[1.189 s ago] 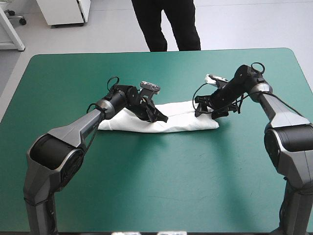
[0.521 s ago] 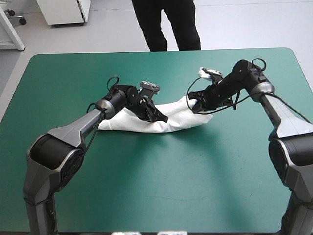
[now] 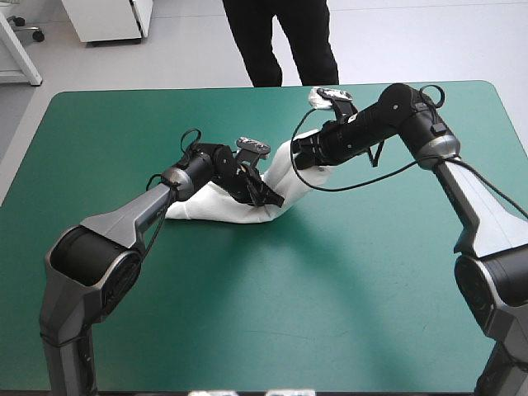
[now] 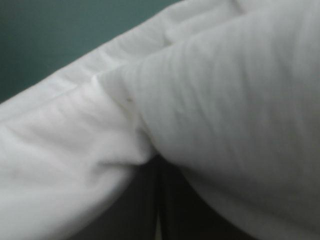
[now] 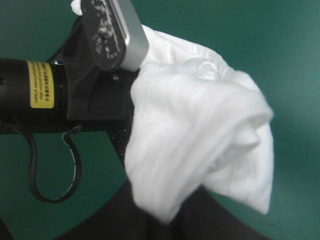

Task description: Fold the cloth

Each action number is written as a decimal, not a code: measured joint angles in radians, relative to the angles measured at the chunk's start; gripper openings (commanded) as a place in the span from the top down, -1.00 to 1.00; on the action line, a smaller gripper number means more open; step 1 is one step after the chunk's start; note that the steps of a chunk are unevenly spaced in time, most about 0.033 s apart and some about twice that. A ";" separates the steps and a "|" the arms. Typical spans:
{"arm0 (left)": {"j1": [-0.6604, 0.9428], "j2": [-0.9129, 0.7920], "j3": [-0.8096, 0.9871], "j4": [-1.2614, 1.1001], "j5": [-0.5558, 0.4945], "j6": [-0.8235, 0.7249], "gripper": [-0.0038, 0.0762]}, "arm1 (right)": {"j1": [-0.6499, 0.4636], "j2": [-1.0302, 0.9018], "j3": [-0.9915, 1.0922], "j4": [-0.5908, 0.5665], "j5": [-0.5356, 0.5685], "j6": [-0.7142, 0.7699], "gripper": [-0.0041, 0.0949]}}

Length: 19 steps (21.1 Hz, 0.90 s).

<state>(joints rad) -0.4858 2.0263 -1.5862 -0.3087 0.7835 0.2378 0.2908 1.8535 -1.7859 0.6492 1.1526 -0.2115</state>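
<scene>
The right gripper (image 3: 299, 157) was clamped on the right end of the T-shirt (image 3: 221, 205), its black fingers all but together with the white cloth between them. In the right wrist view the cloth came out from between those fingers and hung ahead of them in a loose, bunched fold. The end it held was raised off the teal-green cover (image 3: 371, 289) and bent back toward the left gripper (image 3: 271, 198).

The left gripper was also closed on the T-shirt, at the middle of the bundle. In the left wrist view its fingers met in a narrow dark seam with cloth lying over them.

The T-shirt was a folded band near the middle of the table. Its long axis ran left to right. The left part lay flat on the cover, and the right part rose steeply from the left gripper up to the right one.
</scene>
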 measured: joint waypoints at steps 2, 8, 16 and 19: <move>0.000 0.000 -0.001 -0.002 0.002 0.000 0.93 | 0.005 0.000 -0.018 -0.007 0.000 0.002 0.95; 0.050 -0.115 -0.044 0.036 0.112 -0.019 0.93 | 0.005 0.025 -0.030 -0.023 0.002 0.009 0.95; 0.199 -0.623 0.092 0.127 0.282 -0.019 0.93 | 0.104 0.037 -0.030 -0.025 -0.099 0.016 0.95; 0.199 -0.741 0.207 0.138 0.308 -0.019 0.93 | 0.163 0.053 -0.030 -0.025 -0.158 0.018 0.95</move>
<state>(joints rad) -0.2866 1.2856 -1.3794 -0.1708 1.0914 0.2187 0.4543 1.9063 -1.8154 0.6247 0.9942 -0.1939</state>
